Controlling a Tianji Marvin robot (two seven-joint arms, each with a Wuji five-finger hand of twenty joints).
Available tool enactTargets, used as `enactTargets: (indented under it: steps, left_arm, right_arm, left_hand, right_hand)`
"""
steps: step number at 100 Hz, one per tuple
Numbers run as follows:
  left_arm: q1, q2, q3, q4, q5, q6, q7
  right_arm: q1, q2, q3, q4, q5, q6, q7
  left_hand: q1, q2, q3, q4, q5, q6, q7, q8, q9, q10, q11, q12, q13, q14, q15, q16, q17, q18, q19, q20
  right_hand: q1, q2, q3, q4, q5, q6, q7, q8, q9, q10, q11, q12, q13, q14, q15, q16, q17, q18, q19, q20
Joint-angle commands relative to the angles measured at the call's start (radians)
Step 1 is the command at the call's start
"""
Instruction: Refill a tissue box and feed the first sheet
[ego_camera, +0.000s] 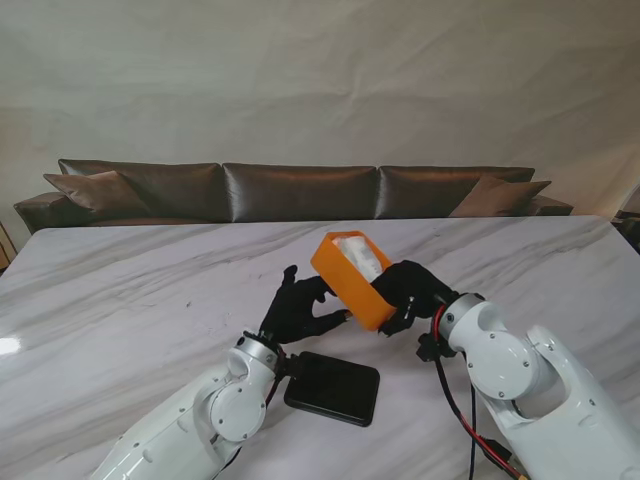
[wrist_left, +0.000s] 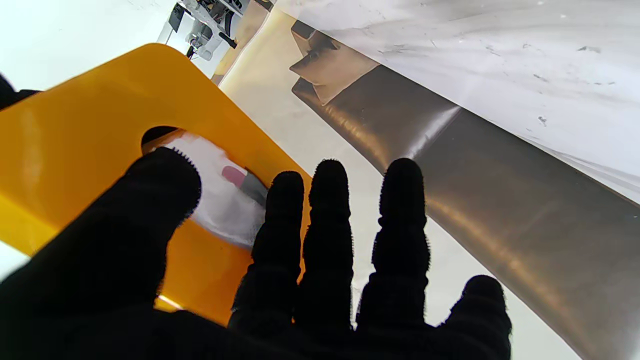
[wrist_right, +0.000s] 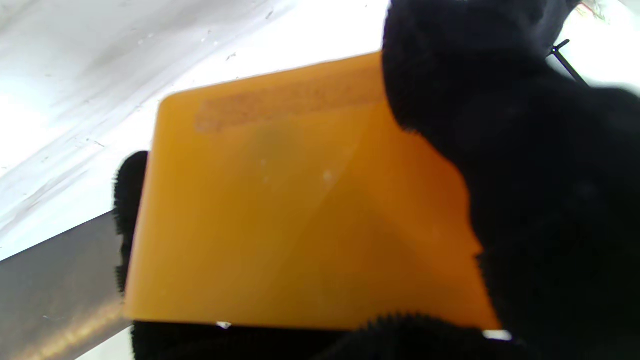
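Note:
An orange tissue box (ego_camera: 352, 288) is held tilted above the table, my right hand (ego_camera: 410, 290) shut on its right end. A white tissue pack (ego_camera: 362, 252) shows in the box's open far side. My left hand (ego_camera: 298, 308) is open beside the box's left face, its fingers spread. In the left wrist view that face of the box (wrist_left: 90, 100) has an oval slot, where white tissue (wrist_left: 225, 210) shows between my thumb and index finger; whether they pinch it I cannot tell. The right wrist view shows the box's plain orange wall (wrist_right: 280, 210) under my right hand (wrist_right: 540, 175).
A flat black panel (ego_camera: 333, 388) lies on the marble table (ego_camera: 120, 300) close to me, between my two arms. A dark leather sofa (ego_camera: 300, 190) runs along the table's far edge.

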Motion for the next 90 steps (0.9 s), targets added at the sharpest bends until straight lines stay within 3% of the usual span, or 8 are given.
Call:
enactTargets:
  steps: [1, 24, 67, 82, 90]
  left_arm:
    - [-0.006, -0.01, 0.005, 0.02, 0.006, 0.0, -0.002]
    - [-0.029, -0.033, 0.032, 0.081, 0.007, -0.029, 0.059]
    - [-0.033, -0.028, 0.047, 0.082, 0.052, -0.025, 0.081]
    - [-0.031, -0.026, 0.048, 0.075, 0.047, -0.01, 0.07]
    - [-0.032, -0.026, 0.05, 0.074, 0.046, 0.002, 0.066]
  right_arm:
    - [0.003, -0.004, -0.005, 0.003, 0.003, -0.001, 0.005]
    - [0.009, -0.007, -0.014, 0.011, 0.022, -0.001, -0.002]
    - [0.045, -0.013, -0.052, 0.064, 0.031, 0.032, -0.02]
    - [0.05, -0.015, -0.06, 0.074, 0.048, 0.032, -0.021]
    - [0.047, -0.014, -0.061, 0.072, 0.053, 0.028, -0.019]
  left_hand:
    - [-0.024, -0.038, 0.04, -0.058, 0.005, -0.018, 0.0, -0.002, 0.004, -0.035, 0.019, -0.01, 0.016, -0.027, 0.014, 0.015, 0.009, -0.058, 1.465, 0.034]
    - [-0.081, 0.0, 0.057, -0.067, 0.028, -0.005, 0.013, 0.004, 0.032, -0.022, 0.035, -0.008, 0.051, -0.024, 0.042, 0.025, 0.04, -0.058, 1.499, 0.049]
    - [-0.142, 0.016, 0.092, -0.079, 0.053, 0.006, 0.018, 0.005, 0.07, -0.011, 0.038, -0.016, 0.097, -0.02, 0.065, 0.025, 0.078, -0.038, 1.516, 0.042]
    - [-0.042, 0.115, -0.104, -0.047, 0.061, 0.021, 0.018, 0.006, 0.082, 0.004, 0.035, -0.022, 0.104, -0.006, 0.072, 0.021, 0.086, -0.024, 1.526, 0.031]
    - [-0.011, 0.144, -0.152, -0.036, 0.07, 0.025, 0.024, 0.008, 0.095, 0.01, 0.035, -0.022, 0.116, 0.0, 0.079, 0.021, 0.096, -0.016, 1.53, 0.031]
  right_hand:
    - [0.109, 0.111, 0.21, 0.114, 0.035, 0.012, 0.046, 0.01, 0.111, 0.098, 0.012, -0.018, 0.122, 0.105, 0.317, 0.088, 0.038, -0.465, 0.266, 0.127]
    - [0.111, 0.11, 0.21, 0.111, 0.035, 0.012, 0.045, 0.013, 0.111, 0.097, 0.008, -0.015, 0.122, 0.106, 0.315, 0.09, 0.037, -0.461, 0.266, 0.126]
    - [0.104, 0.117, 0.21, 0.111, 0.034, 0.012, 0.043, 0.016, 0.111, 0.095, 0.004, -0.013, 0.132, 0.11, 0.308, 0.085, 0.043, -0.453, 0.271, 0.125]
    - [0.102, 0.122, 0.21, 0.11, 0.032, 0.011, 0.041, 0.017, 0.111, 0.094, 0.001, -0.013, 0.132, 0.11, 0.307, 0.085, 0.042, -0.452, 0.271, 0.124]
    - [0.099, 0.124, 0.21, 0.109, 0.032, 0.011, 0.04, 0.018, 0.111, 0.093, -0.001, -0.013, 0.133, 0.11, 0.307, 0.086, 0.041, -0.452, 0.271, 0.123]
